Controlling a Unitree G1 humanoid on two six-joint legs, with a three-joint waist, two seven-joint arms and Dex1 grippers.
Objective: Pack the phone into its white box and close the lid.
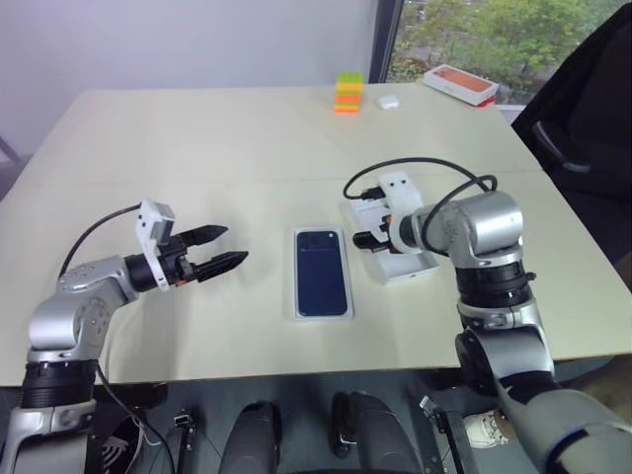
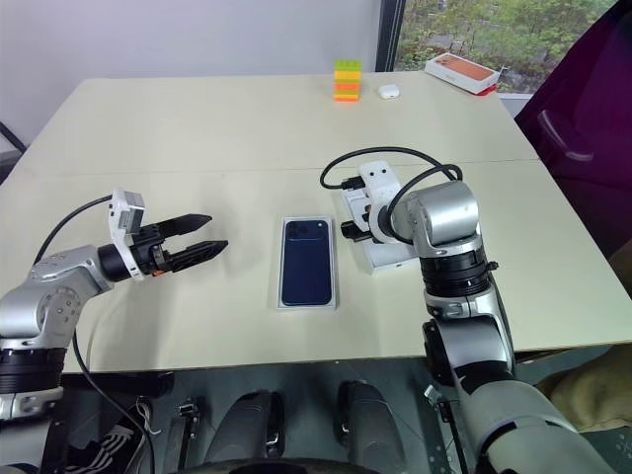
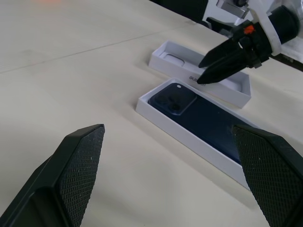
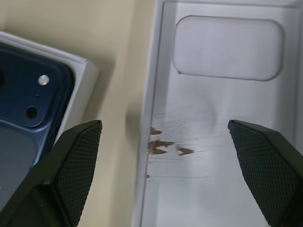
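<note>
Already the phone (image 1: 322, 272) lies in the white box (image 1: 322, 314), mid-surface.
Left tool (image 1: 219, 250) hovers open to its left; right tool (image 3: 204, 71), open, hangs over the lid (image 1: 403, 265) just right.

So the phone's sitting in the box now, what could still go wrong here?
1. The lid lies open side up beside the white box, so it must be flipped; it could slip while turning.
2. The open right gripper hovers close to the phone and might nudge the box.
3. A misaligned lid could jam on the rim.
</note>
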